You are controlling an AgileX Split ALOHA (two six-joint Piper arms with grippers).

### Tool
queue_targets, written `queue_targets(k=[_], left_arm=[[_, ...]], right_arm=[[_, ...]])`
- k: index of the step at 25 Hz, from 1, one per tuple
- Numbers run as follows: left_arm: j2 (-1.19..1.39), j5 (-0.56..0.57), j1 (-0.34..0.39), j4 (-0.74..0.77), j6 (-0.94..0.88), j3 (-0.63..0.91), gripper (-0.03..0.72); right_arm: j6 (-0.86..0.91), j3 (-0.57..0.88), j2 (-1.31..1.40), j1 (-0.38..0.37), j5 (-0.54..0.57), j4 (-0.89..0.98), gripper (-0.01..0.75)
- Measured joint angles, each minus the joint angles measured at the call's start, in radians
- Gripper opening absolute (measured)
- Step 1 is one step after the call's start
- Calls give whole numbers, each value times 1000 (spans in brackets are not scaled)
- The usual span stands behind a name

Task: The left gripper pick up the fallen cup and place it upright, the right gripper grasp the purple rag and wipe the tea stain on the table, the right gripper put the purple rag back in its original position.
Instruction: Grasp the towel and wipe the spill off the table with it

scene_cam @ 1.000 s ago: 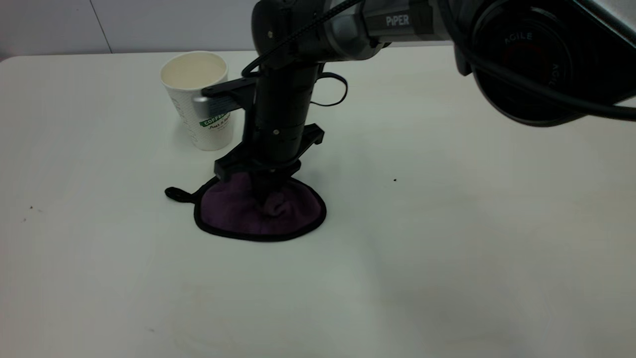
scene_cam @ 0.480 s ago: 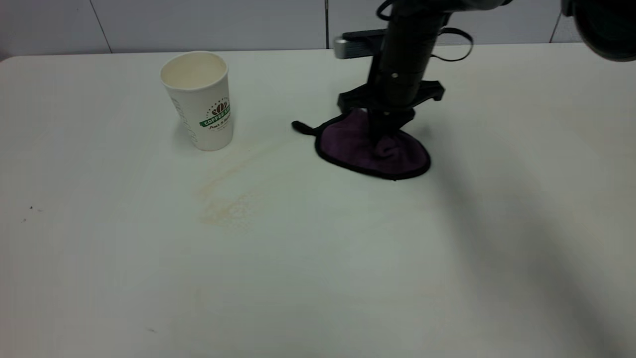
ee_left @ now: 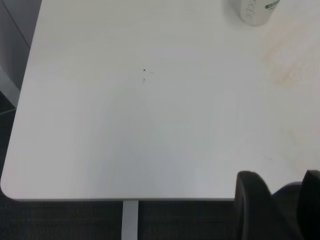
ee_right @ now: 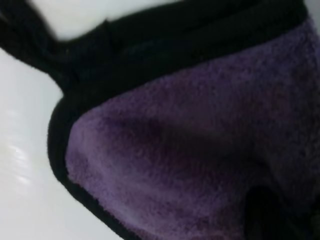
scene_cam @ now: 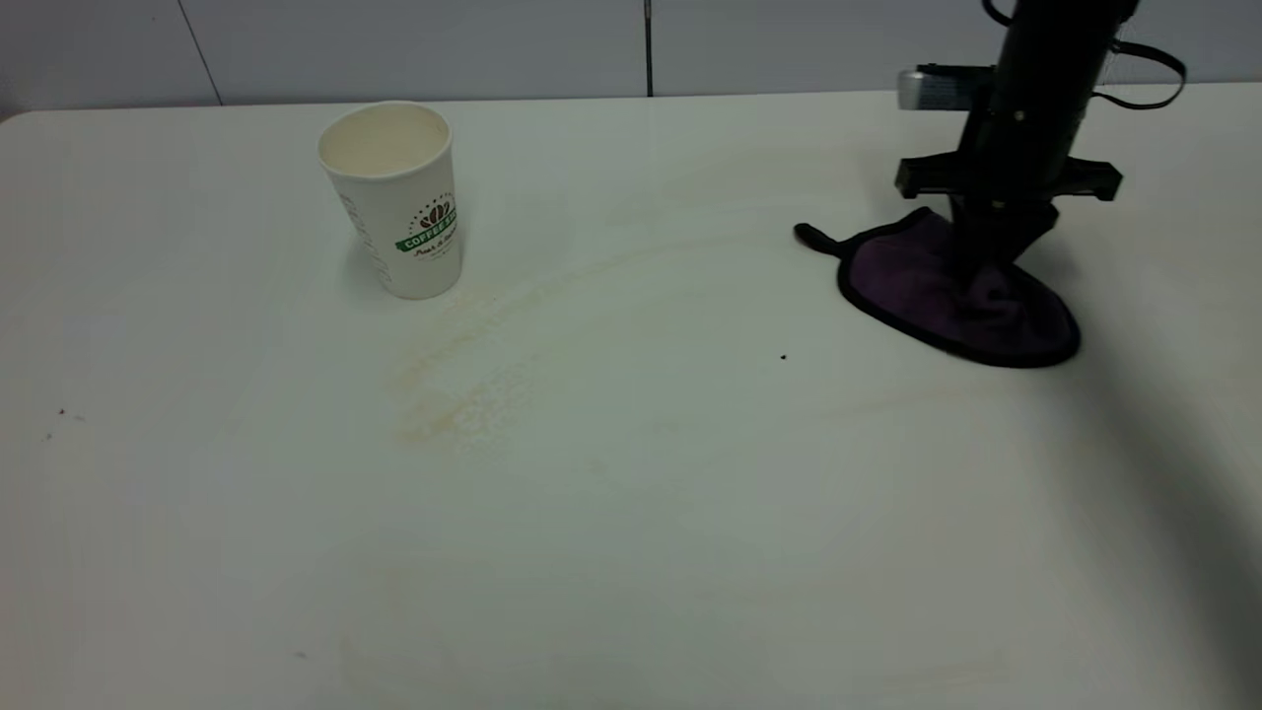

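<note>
The white paper cup (scene_cam: 399, 202) with the green "COFFEE" logo stands upright at the back left of the table (scene_cam: 631, 572). A pale brown tea stain (scene_cam: 463, 399) smears the top in front of the cup and streaks toward the right. At the right, my right gripper (scene_cam: 986, 271) points straight down, shut on a pinched fold of the purple rag (scene_cam: 946, 296), which lies spread on the table. The rag (ee_right: 190, 150) fills the right wrist view. My left gripper (ee_left: 282, 200) hangs open and holds nothing over the table's near left edge, far from the cup (ee_left: 255, 11).
A few dark specks (scene_cam: 783, 357) dot the tabletop. The rag's black loop (scene_cam: 813, 238) points toward the cup. The table's rounded corner (ee_left: 10, 187) and dark floor show in the left wrist view. A grey wall runs behind the table.
My right gripper has dragged the purple rag from beside the cup far to the right, leaving the tea stain uncovered. The cup has not moved.
</note>
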Motion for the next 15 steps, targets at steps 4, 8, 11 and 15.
queue_targets(k=[4,8,11,15], left_arm=[[0,0,0,0,0,0,253],[0,0,0,0,0,0,253],[0,0,0,0,0,0,253],[0,0,0,0,2,0,253]], right_arm=[[-35,3,-12,-27,16,-27,245],[-74,4,-62,-27,20,-97,575],[-99,5,-134,-27,23,-114,705],[-108,7,-236,-15,26,-111,727]])
